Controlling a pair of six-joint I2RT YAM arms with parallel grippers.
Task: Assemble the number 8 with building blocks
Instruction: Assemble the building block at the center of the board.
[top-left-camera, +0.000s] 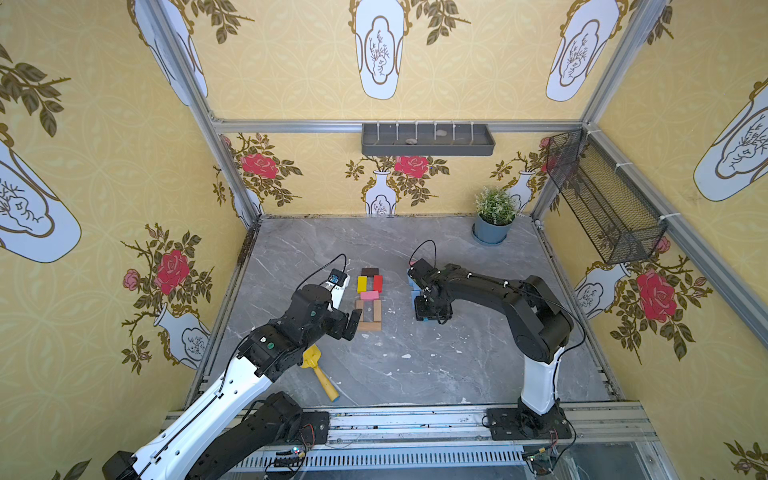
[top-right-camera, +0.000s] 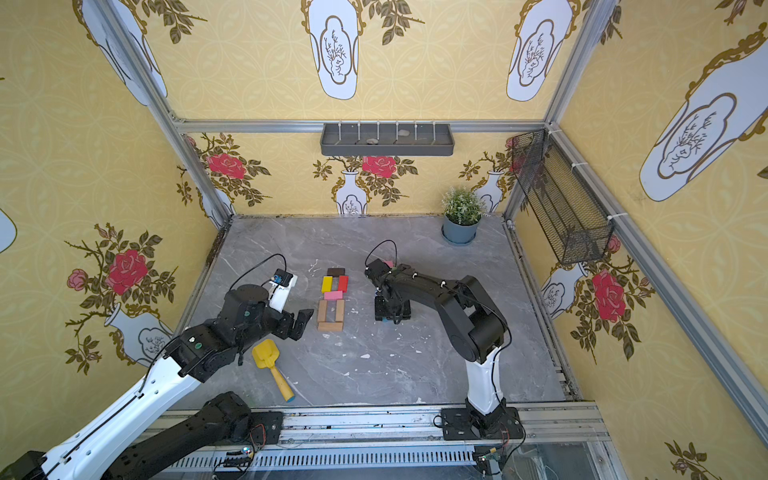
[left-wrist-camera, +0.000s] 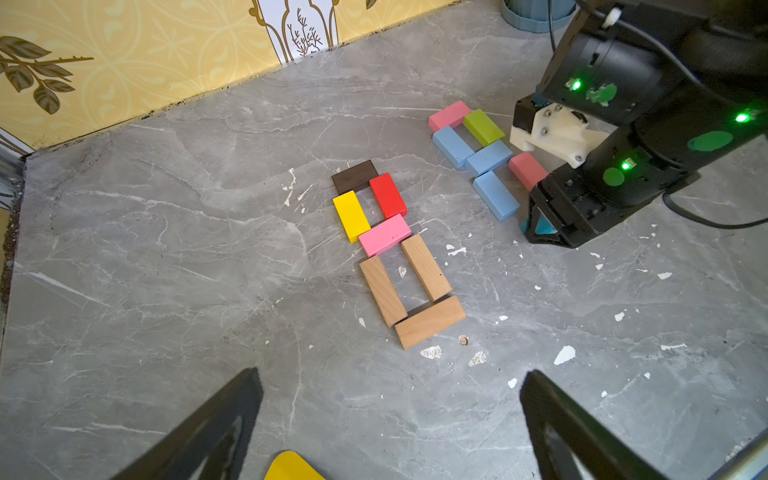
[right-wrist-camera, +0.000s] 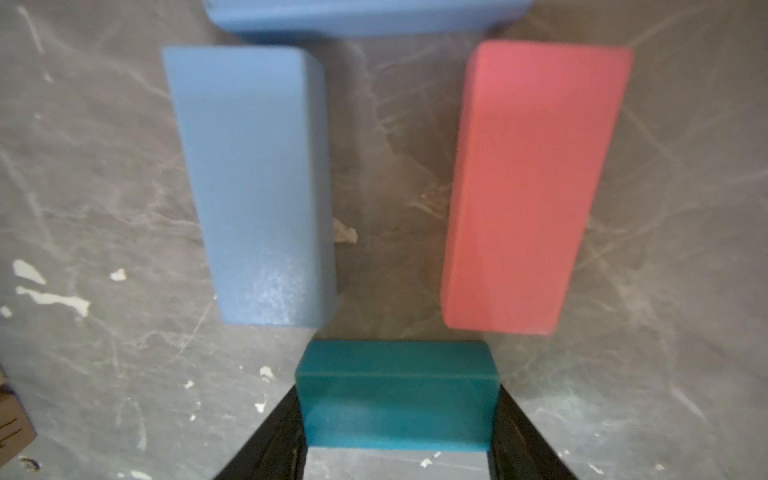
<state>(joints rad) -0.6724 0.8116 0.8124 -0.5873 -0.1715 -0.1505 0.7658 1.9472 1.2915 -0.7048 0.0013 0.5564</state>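
**Right wrist view.** Nearest the lens, the right gripper (right-wrist-camera: 399, 419) is clamping a teal block (right-wrist-camera: 397, 374), with one black finger pressing on each of two opposite sides. The teal block is just beside the near ends of a light blue block (right-wrist-camera: 253, 187) and a salmon-pink block (right-wrist-camera: 528, 191), facing the gap between them. These two are lying parallel, with bare tabletop between. Whether the teal block is resting on the surface cannot be told. A second light blue block (right-wrist-camera: 365, 16) is lying across their far ends.

**Left wrist view.** Beyond that pair, a third light blue block (left-wrist-camera: 452, 146), a green block (left-wrist-camera: 483, 126) and a pink block (left-wrist-camera: 449, 115) are joining the second light blue block in a small loop.

Well apart from this group, toward the left arm, an eight-shaped figure is lying flat on the grey marbled table (top-left-camera: 457, 353). A dark brown block (left-wrist-camera: 354, 176), a red block (left-wrist-camera: 387, 195), a yellow block (left-wrist-camera: 351, 216) and a bright pink block (left-wrist-camera: 384, 235) are forming its far loop. Three plain wood blocks (left-wrist-camera: 430, 322) are forming its near loop.

The left gripper (left-wrist-camera: 392, 376) is hovering near that figure, its jaws standing wide apart with nothing between them. A yellow toy shovel (top-left-camera: 318, 370) is lying beneath the left arm.

**Markings.** Plain round green stickers (left-wrist-camera: 710, 140) are showing and green lamps (left-wrist-camera: 575, 85) are glowing on the right arm. A small blue-faced module (top-left-camera: 336, 275) is sitting on the left wrist, and any print on it is too small to read.
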